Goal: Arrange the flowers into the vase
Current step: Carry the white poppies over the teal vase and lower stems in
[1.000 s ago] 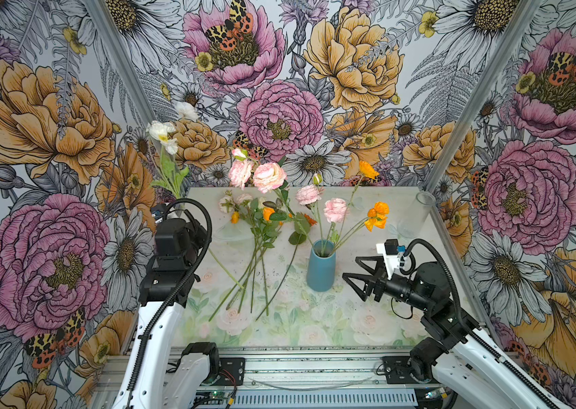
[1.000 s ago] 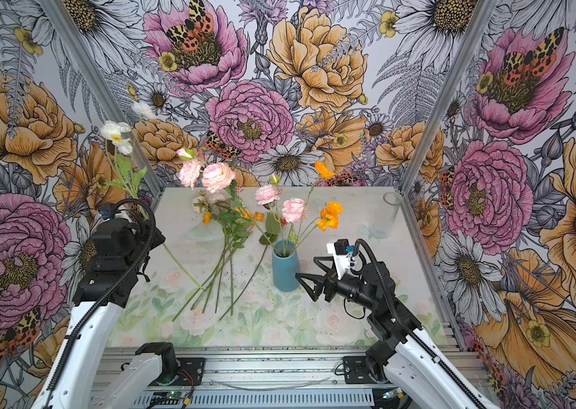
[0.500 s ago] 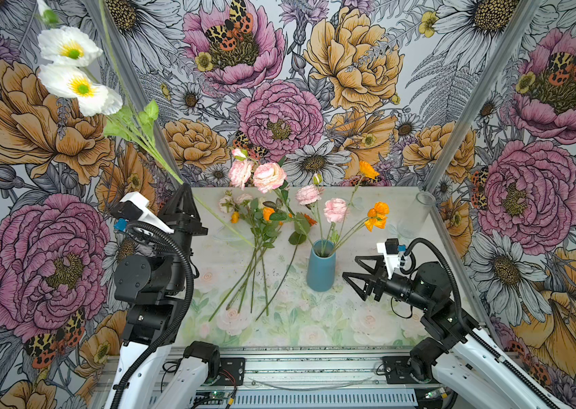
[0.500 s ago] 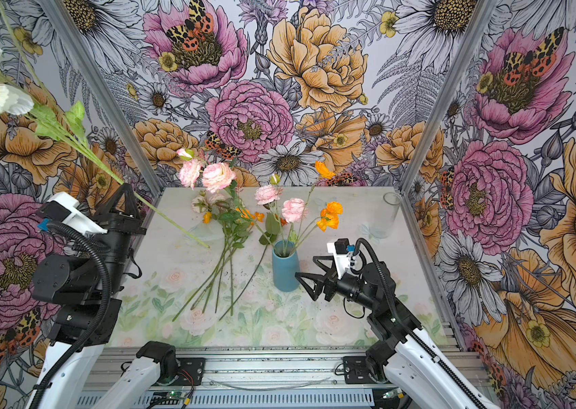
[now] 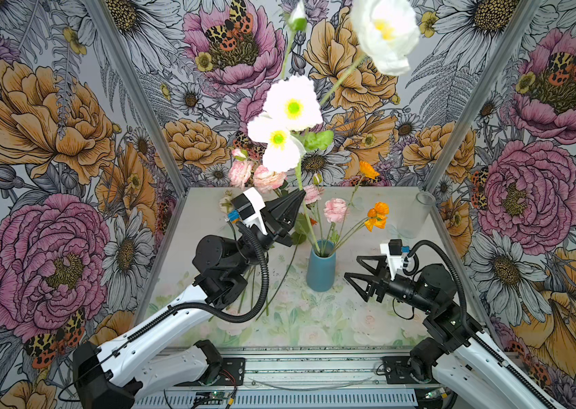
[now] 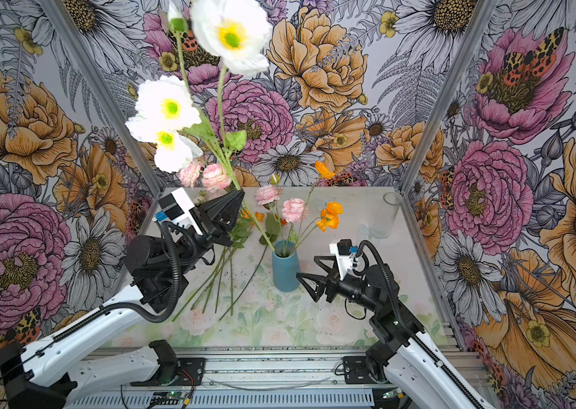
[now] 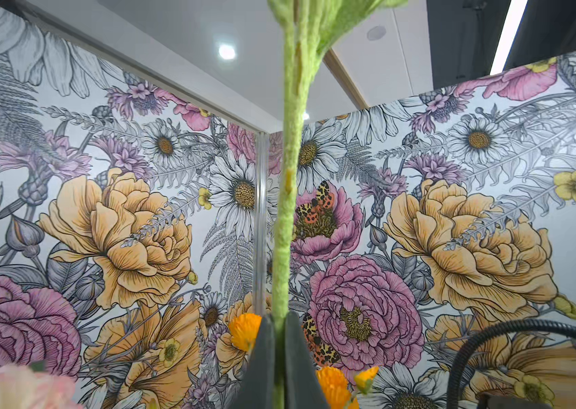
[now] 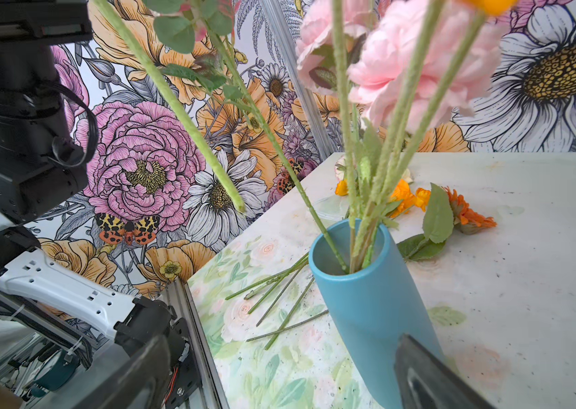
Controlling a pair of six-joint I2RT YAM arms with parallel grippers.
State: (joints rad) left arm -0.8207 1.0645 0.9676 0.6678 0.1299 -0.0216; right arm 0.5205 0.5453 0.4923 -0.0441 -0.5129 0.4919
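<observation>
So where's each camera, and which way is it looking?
Top views: up high, looking down at the table; left arm, right arm show.
Left wrist: behind the shut left gripper, looking up the white flower stem at walls, ceiling.
Right wrist: behind the open right gripper, facing the vase.
Shared: top and right wrist see the vase.

Top views high above, right wrist beside vase

vase: plain teal blue; white flowers: yellow-green centres, pale green fuzzy stem; pink flowers: ruffled pale pink; orange flowers: bright orange; wallpaper: ink-outlined pink, orange, white blooms; table: pale, faint pastel roses, green leaves; arms: white shells, black joints.
</observation>
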